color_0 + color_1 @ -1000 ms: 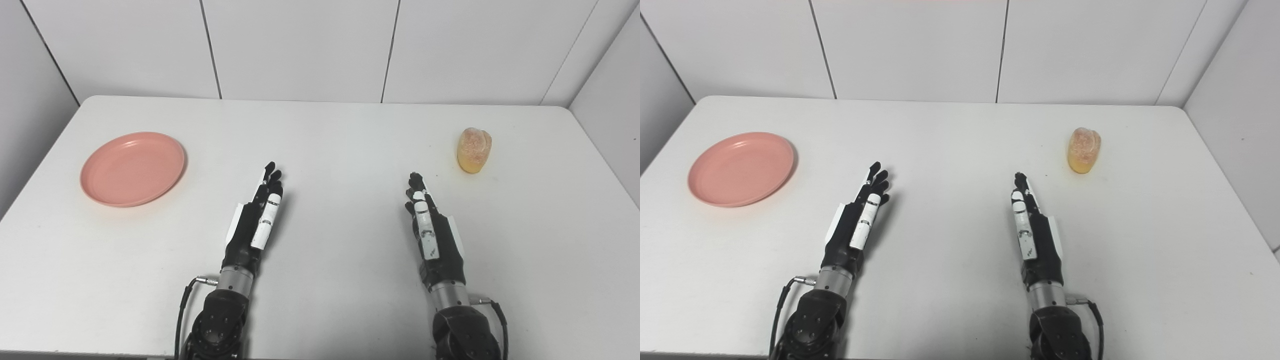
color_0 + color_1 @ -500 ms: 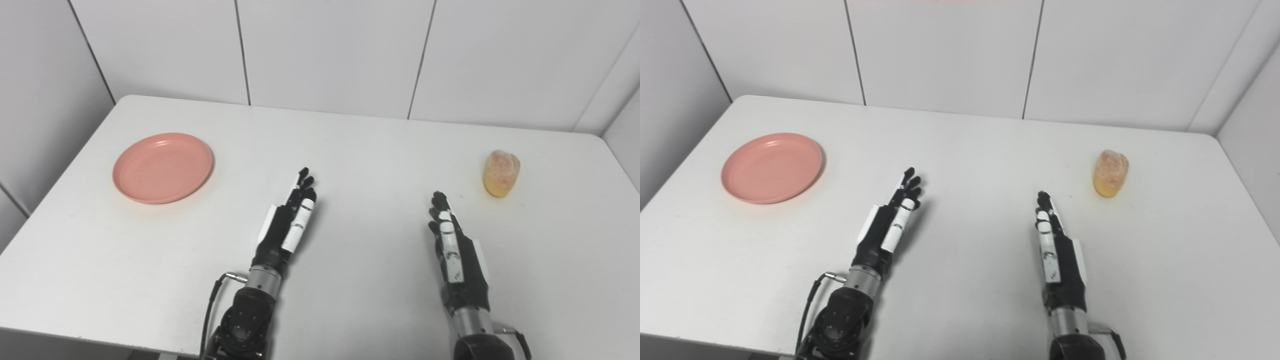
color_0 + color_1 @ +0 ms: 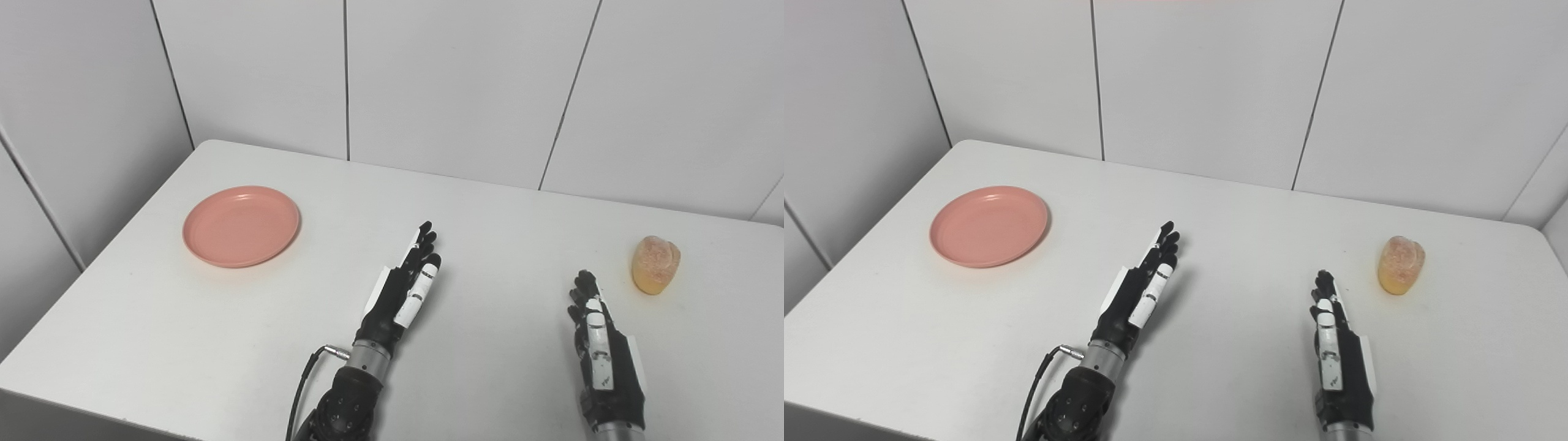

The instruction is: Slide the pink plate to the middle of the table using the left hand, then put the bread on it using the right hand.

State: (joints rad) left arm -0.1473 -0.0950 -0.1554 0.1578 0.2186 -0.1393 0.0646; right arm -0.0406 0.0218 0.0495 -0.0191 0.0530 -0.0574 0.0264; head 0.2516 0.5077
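Observation:
The pink plate (image 3: pixel 241 225) lies flat on the left part of the white table (image 3: pixel 306 318). A golden bread roll (image 3: pixel 655 265) stands near the right edge. My left hand (image 3: pixel 405 286) rests in the middle of the table, fingers straight and pointing away, holding nothing, well to the right of the plate. Low on the right, my right hand (image 3: pixel 600 343) lies open with straight fingers, a short way down and left of the bread. The same bread (image 3: pixel 1400 265) and plate (image 3: pixel 989 225) show in the right eye view.
White panelled walls stand behind and to the left of the table. The table's near left corner and front edge show at the bottom left. A black cable (image 3: pixel 303 386) loops beside the left wrist.
The whole picture has shifted right and down, so the camera has turned left and up. Plate, bread and both hands keep their places on the table.

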